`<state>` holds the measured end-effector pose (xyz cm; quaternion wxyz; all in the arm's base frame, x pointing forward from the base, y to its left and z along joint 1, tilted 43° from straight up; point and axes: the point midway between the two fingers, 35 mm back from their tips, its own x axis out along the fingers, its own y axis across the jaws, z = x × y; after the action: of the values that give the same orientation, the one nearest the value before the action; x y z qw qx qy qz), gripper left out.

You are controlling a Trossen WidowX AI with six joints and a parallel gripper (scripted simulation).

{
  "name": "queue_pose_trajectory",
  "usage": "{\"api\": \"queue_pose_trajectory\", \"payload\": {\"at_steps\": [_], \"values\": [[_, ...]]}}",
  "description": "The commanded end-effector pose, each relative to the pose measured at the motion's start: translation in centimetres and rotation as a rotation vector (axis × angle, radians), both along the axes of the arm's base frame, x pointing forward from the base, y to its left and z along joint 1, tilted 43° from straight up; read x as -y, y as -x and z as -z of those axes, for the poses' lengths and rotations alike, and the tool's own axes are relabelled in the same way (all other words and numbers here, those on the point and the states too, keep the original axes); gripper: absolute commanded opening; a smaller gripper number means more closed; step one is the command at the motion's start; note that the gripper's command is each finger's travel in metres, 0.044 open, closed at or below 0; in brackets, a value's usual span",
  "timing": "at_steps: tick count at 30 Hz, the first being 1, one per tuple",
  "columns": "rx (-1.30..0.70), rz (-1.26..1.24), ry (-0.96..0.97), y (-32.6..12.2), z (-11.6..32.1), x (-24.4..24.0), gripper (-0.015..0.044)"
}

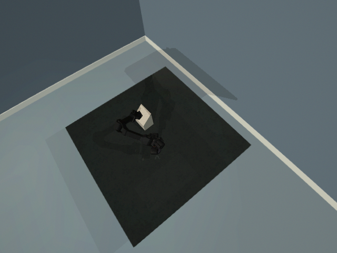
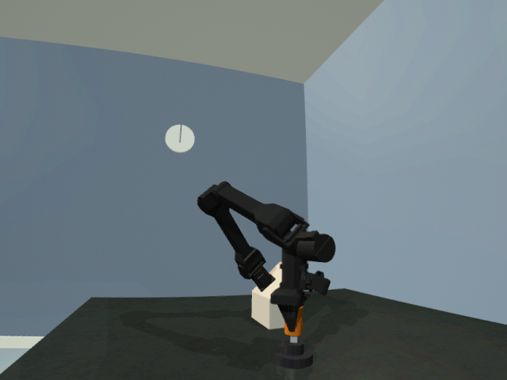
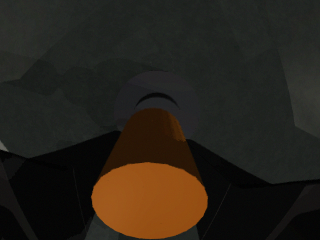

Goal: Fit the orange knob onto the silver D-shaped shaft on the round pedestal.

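The orange knob point(image 2: 299, 322) point(image 3: 150, 200) stands upright between the fingers of my gripper point(image 2: 292, 328) point(image 3: 152, 142), which is shut on it. The round dark pedestal point(image 2: 295, 360) point(image 3: 128, 97) is below the knob. A short length of the silver shaft point(image 2: 294, 339) shows between the knob's underside and the pedestal's raised collar, so the knob is not against the pedestal. The knob appears in line above the shaft. Its hole and the shaft's top are hidden, so I cannot tell whether the flat sides line up. In the top view the knob is hidden under the arm.
A cream wedge-shaped block point(image 1: 148, 119) point(image 2: 261, 309) stands behind the gripper, beside the arm's base. The dark square table top point(image 1: 168, 185) point(image 2: 172, 323) lies under everything. A round white clock point(image 2: 179, 138) hangs on the wall.
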<state>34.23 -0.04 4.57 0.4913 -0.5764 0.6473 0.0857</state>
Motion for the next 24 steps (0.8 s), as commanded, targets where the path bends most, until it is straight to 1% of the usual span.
{"api": "queue_pose_trajectory", "payload": {"at_steps": [1,24], "values": [[0.013,0.005,-0.005,-0.13,-0.19,-0.03,0.0],[0.013,0.005,-0.005,-0.39,0.34,0.17,0.0]]}}
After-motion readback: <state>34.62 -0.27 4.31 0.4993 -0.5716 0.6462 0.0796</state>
